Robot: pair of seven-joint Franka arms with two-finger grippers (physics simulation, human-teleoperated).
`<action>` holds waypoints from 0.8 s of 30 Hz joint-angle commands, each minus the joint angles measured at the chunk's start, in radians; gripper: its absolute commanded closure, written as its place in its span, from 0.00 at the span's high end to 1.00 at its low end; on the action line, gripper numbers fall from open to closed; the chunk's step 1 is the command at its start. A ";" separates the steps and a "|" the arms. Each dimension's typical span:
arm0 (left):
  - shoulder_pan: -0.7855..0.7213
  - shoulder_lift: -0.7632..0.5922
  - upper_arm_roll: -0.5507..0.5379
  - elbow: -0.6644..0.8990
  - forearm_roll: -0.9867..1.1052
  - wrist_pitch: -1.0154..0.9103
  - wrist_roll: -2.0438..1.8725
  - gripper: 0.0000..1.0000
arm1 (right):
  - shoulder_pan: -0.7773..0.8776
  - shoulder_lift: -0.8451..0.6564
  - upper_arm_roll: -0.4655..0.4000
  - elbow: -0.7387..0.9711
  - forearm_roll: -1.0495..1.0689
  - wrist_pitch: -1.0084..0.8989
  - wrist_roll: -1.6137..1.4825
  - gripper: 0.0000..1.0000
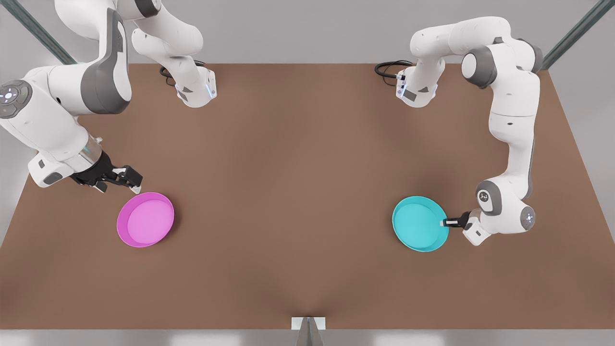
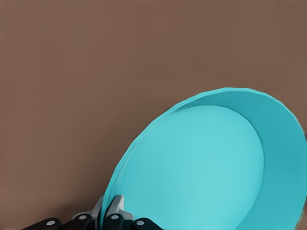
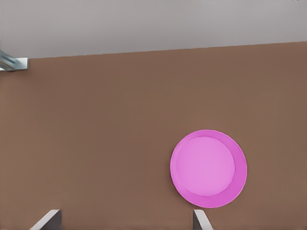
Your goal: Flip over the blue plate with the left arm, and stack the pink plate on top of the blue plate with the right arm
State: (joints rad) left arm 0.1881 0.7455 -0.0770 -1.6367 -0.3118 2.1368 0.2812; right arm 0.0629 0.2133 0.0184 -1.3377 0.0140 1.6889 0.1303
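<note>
At the front view's lower right the left gripper [image 1: 446, 222] pinches the blue plate [image 1: 419, 223] by its rim and should roll steadily; the right gripper [image 1: 126, 179] waits wide beside the pink plate [image 1: 145, 219], lower left.

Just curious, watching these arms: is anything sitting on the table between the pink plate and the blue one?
No. In the front view, only bare brown table lies between the pink plate and the blue plate.
</note>
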 commanded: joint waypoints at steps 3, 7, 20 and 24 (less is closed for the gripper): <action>-0.009 -0.008 0.000 0.000 0.008 -0.009 -0.008 0.21 | -0.002 -0.002 0.000 0.000 0.001 0.000 -0.001 1.00; -0.012 -0.020 -0.001 0.012 0.057 -0.043 0.007 0.21 | -0.002 -0.002 0.000 0.002 0.001 0.000 -0.001 1.00; -0.271 -0.239 0.002 0.009 0.698 -0.348 -0.131 0.21 | -0.002 0.000 -0.002 0.002 0.001 0.000 -0.001 1.00; -0.421 -0.256 0.002 0.012 0.927 -0.480 -0.257 0.21 | -0.002 -0.002 -0.002 0.000 0.001 0.000 -0.001 1.00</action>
State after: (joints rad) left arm -0.2592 0.4893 -0.0757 -1.6259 0.5283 1.6402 0.0051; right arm 0.0614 0.2118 0.0169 -1.3364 0.0153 1.6889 0.1289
